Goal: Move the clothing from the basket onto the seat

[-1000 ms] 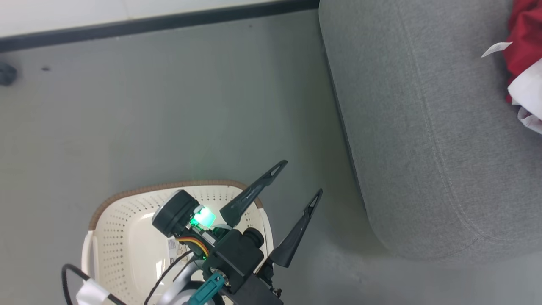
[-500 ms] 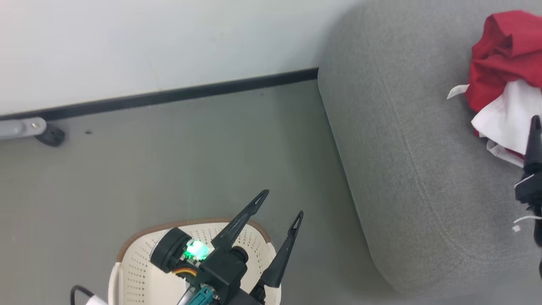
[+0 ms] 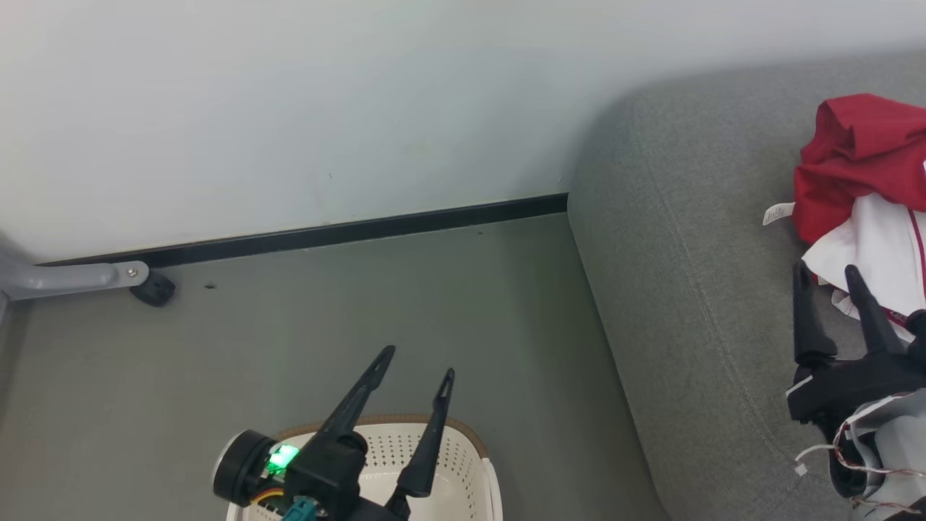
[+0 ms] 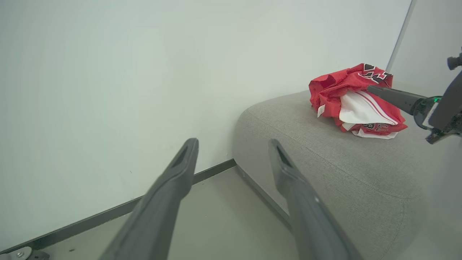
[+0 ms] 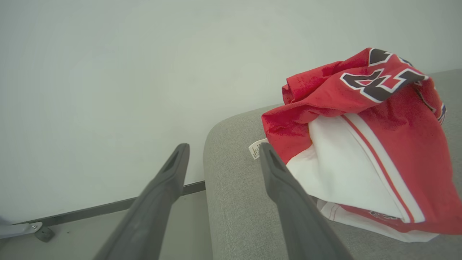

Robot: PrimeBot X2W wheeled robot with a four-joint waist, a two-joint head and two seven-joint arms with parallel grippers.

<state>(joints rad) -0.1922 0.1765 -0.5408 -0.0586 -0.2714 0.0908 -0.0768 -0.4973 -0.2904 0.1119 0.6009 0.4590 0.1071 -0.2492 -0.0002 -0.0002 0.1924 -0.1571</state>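
Observation:
A crumpled pile of red clothing (image 3: 857, 155) with white panels and a small white tag lies on the grey seat (image 3: 687, 289), near its back right. My right gripper (image 3: 824, 267) hovers open over the seat just in front of the pile, not touching it; its own view has the clothing (image 5: 361, 144) right of its fingers (image 5: 285, 187). The cream basket (image 3: 463, 463) stands on the floor at the bottom edge, largely cut off. Above its rim my left gripper (image 3: 420, 360) is open and holds nothing, pointing toward the wall and the seat (image 4: 325, 155).
A pale wall with a black baseboard (image 3: 347, 231) runs behind the grey floor (image 3: 362, 311). A grey metal leg with a black foot (image 3: 152, 288) rests at the far left. The seat's rounded corner (image 3: 615, 145) meets the wall.
The head camera has tilted up, showing more wall. My right gripper has come into view, open, beside the clothing pile. My left gripper's fingers are still open over the basket.

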